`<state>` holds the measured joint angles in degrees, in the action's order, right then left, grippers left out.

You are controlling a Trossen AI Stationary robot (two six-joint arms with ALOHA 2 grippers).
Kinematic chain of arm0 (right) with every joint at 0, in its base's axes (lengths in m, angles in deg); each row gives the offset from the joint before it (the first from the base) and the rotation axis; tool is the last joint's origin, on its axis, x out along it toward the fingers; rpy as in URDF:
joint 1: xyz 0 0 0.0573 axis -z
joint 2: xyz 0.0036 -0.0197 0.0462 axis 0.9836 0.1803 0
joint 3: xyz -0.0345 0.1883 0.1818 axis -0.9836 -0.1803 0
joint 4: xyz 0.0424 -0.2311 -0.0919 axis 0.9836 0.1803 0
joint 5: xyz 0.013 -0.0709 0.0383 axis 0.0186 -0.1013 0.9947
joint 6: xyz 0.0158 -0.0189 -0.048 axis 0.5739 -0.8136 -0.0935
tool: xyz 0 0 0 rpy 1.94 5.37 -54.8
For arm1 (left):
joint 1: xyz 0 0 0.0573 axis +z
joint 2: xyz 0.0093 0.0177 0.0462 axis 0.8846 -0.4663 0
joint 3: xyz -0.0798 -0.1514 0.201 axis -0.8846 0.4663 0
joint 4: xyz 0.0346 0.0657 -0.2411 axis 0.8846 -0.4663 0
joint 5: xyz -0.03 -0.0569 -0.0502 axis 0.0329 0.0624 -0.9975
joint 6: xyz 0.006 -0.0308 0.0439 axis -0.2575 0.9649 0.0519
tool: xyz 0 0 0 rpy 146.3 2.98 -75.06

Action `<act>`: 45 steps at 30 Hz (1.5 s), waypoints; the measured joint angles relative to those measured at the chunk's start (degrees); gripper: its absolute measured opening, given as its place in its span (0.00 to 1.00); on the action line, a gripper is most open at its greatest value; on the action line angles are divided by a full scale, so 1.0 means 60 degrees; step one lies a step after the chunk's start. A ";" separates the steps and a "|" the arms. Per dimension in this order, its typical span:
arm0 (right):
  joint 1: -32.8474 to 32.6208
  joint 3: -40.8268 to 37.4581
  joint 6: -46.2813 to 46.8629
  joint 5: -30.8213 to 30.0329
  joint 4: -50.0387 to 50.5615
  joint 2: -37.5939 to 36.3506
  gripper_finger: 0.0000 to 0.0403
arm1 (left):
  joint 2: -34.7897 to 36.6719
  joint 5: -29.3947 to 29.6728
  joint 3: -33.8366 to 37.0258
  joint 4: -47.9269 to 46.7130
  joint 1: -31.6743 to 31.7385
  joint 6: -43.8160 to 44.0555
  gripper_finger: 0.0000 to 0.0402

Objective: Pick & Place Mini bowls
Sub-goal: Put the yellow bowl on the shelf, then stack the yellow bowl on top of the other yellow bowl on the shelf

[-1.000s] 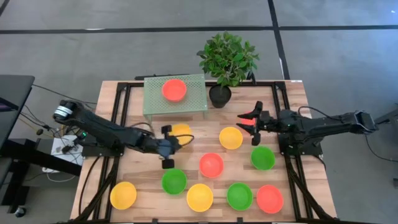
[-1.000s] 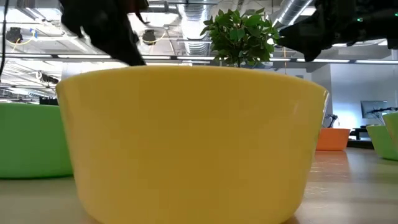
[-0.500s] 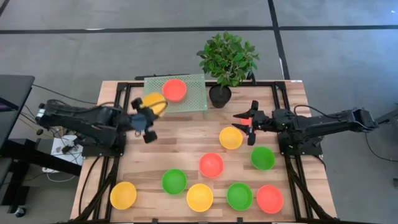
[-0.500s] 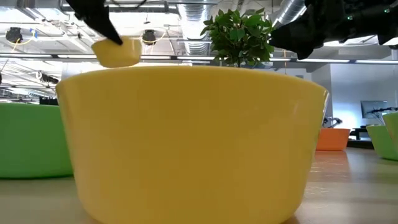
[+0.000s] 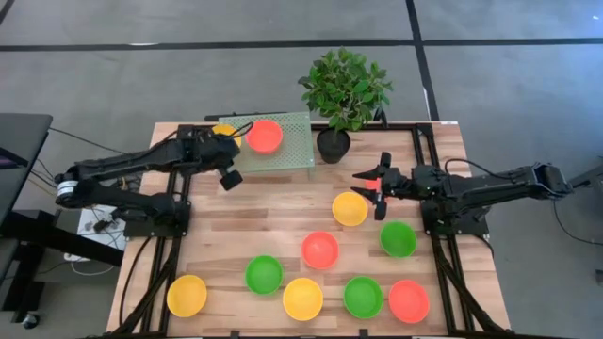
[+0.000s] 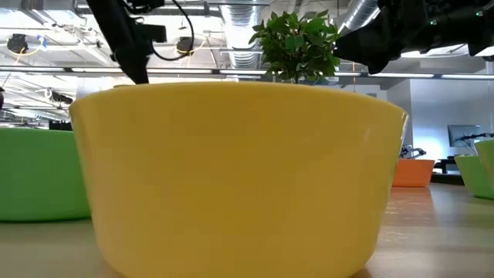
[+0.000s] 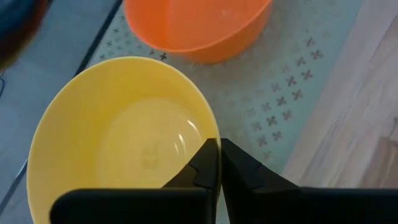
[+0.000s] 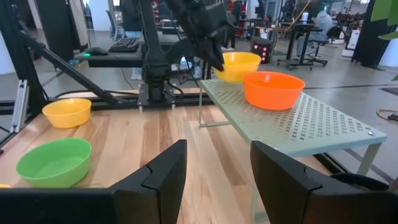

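Left gripper (image 5: 222,151) up at the far-left corner of the pale green perforated rack (image 5: 292,155), fingers (image 7: 208,168) pressed together on the rim of a yellow mini bowl (image 7: 118,134) — rim pinched between them, bowl tilted slightly over the rack's edge, whether resting on the mesh or just above it cannot be told. Just beside it on the rack, a red-orange mini bowl (image 5: 265,136), upright, near the held one but not clearly touching.

Right gripper (image 5: 380,186) hovering over the right half of the wooden table (image 5: 283,212), fingers (image 8: 161,171) partly open with nothing between them, just beside a yellow bowl (image 5: 350,208) on the boards. Close by, a green bowl (image 5: 399,238) and a red-orange bowl (image 5: 320,250) nearer the middle.

Along the near edge, a loose row: yellow at the left corner (image 5: 187,295), green (image 5: 264,274), yellow (image 5: 302,298), green (image 5: 363,297), red-orange (image 5: 409,300) — all upright, set apart, none stacked.

Black plant pot (image 5: 333,145) with its leafy plant (image 5: 346,87) at the far edge, just to the right of the rack.

From table height, one yellow bowl (image 6: 239,177) filling most of the view, a green one (image 6: 38,174) behind it at the left, plant leaves above
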<state>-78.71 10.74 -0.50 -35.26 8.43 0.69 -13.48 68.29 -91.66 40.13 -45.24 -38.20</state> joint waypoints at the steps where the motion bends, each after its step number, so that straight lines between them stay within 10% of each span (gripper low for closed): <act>1: 0.0000 0.0000 -0.0118 0.0000 0.0000 0.0000 0.43 | -0.0136 -0.0015 0.0000 0.0063 0.0060 -0.0109 0.03; 29: 0.0000 0.0000 -0.0170 0.0000 0.0011 0.0000 0.43 | -0.0463 0.0378 0.0004 0.0999 0.0059 -0.0461 0.19; 36: 0.0000 -0.0004 -0.0174 0.0000 -0.0111 0.0000 0.43 | 0.0757 0.0441 0.0002 0.1045 -0.1602 0.0286 0.25; 45: 0.0000 -0.0004 -0.0170 0.0000 -0.0157 0.0000 0.43 | 0.1292 -0.1940 -0.0007 0.0696 -0.5075 0.4378 0.25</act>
<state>-78.71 10.72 -1.53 -35.26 7.50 0.69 -5.73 56.65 -91.71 44.31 -75.69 -11.93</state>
